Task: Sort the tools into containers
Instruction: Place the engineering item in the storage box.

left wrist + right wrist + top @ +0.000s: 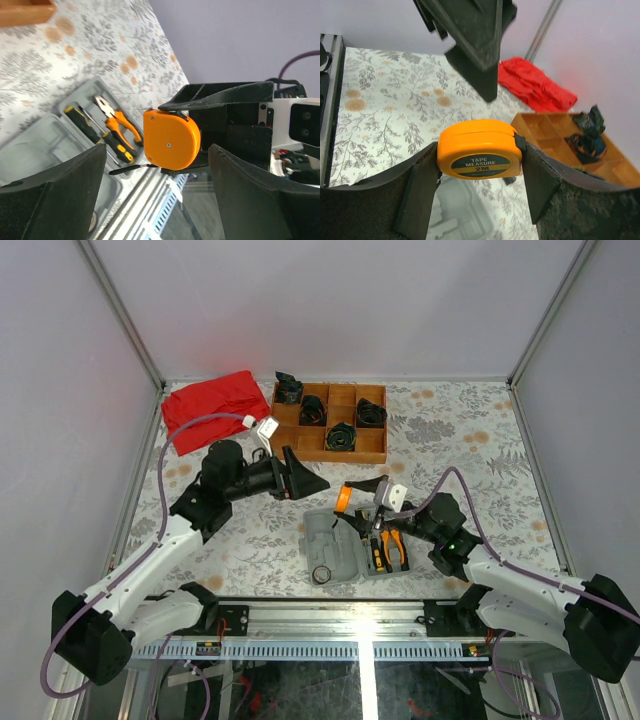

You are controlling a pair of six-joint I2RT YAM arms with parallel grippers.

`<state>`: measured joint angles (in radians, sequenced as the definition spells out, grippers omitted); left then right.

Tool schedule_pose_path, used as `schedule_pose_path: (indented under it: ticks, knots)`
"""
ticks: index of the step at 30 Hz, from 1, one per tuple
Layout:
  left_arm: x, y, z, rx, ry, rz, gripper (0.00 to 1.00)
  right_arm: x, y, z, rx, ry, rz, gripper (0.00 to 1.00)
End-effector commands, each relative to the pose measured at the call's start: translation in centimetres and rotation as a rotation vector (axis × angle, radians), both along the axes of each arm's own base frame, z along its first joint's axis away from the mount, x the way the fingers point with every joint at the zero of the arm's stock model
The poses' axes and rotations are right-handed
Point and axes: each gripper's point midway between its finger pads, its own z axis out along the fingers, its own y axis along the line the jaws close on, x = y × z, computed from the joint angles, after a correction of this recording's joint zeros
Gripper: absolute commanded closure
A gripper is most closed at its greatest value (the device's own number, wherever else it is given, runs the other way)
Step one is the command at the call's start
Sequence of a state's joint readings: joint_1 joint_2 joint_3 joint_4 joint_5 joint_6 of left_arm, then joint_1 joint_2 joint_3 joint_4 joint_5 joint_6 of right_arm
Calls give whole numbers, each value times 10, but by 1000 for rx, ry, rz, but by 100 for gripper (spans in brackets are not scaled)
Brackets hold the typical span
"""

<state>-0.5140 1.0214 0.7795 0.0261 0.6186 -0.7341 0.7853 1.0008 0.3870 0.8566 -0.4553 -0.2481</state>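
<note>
Right gripper (480, 172): jaws clamped on the round orange plastic tape measure (480, 150), held in the air at the upper edge of the open flat grey plastic tool case (335, 540), centre frame. Left gripper (160, 200): jaws apart, clear of it.

Step, as judged: stowing the tape measure. The next move needs a descent into a free recess, then release.

Count:
- one tape measure
- one orange-handled pliers (397, 548)
- apparently two black-and-yellow screwdrivers (377, 558)
- one thin black ring (322, 574)
- four black coiled bundles (341, 437) at the brown wooden tray (385, 455), upper centre

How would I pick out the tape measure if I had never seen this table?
Find the open grey case near the front edge of the flowered table. Just over its far edge, the right gripper holds the tape measure in the air. It is a rounded orange puck with a black label, unlike the long orange-handled pliers lying in the case.
</note>
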Motion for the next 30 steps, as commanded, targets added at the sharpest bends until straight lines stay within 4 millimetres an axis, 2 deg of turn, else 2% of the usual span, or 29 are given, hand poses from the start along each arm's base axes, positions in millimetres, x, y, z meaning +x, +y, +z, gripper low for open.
schedule_pose_path:
  ticks: [1, 8, 11, 17, 20, 26, 30]
  knots:
    - [22, 22, -3, 137, -54, 145, 18, 18, -13, 6, 30, 157, -139, 64]
    - [37, 43, -21, 232, -35, 277, 18, 44, -46, -42, -69, 482, -445, 70]
    - [44, 51, -32, 276, -6, 329, 18, 47, -55, -55, -99, 598, -532, 73]
    - [49, 65, -46, 334, 34, 398, 18, 44, -66, -74, -174, 791, -652, 72]
    - [49, 68, -50, 342, 44, 404, 18, 38, -66, -87, -298, 834, -652, 78]
    - [50, 76, -57, 369, 56, 426, 18, 28, -52, -108, -423, 918, -572, 82]
    - [51, 85, -60, 398, 52, 455, 18, 26, -42, -111, -415, 993, -564, 95]
